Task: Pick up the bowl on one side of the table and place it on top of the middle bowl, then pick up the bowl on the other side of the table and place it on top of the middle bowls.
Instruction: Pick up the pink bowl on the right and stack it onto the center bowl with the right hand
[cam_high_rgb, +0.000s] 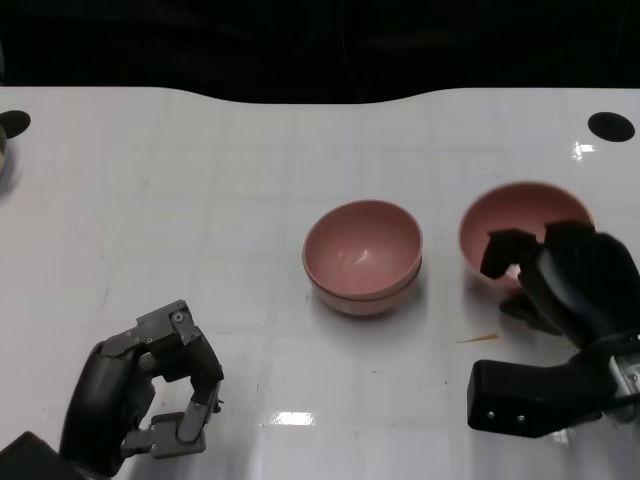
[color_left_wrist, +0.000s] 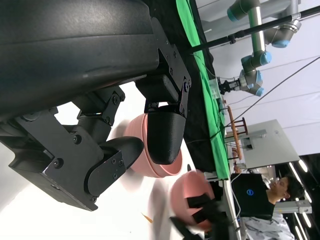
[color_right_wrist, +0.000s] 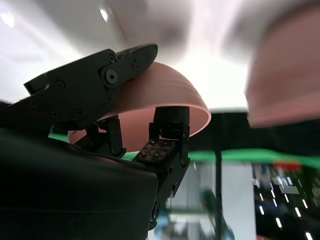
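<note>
Two pink bowls sit nested as a stack (cam_high_rgb: 362, 255) at the table's middle. To their right, a third pink bowl (cam_high_rgb: 520, 222) is tilted, and my right hand (cam_high_rgb: 575, 285) grips its near rim. The right wrist view shows that hand's fingers (color_right_wrist: 95, 82) on the outside of this bowl (color_right_wrist: 167, 90) and others pressing from inside. The stack (color_right_wrist: 287, 75) is a blur beyond it. My left hand (cam_high_rgb: 150, 400) rests at the near left, fingers curled in and holding nothing. The left wrist view shows the stack (color_left_wrist: 134, 132) and the held bowl (color_left_wrist: 186, 194) past its fingers (color_left_wrist: 162, 135).
A small orange sliver (cam_high_rgb: 480, 338) lies on the white table (cam_high_rgb: 200, 220) near my right hand. Black round holes (cam_high_rgb: 611, 126) mark the far corners. A person (color_left_wrist: 265, 200) and a robot arm (color_left_wrist: 252, 75) are beyond the table in the left wrist view.
</note>
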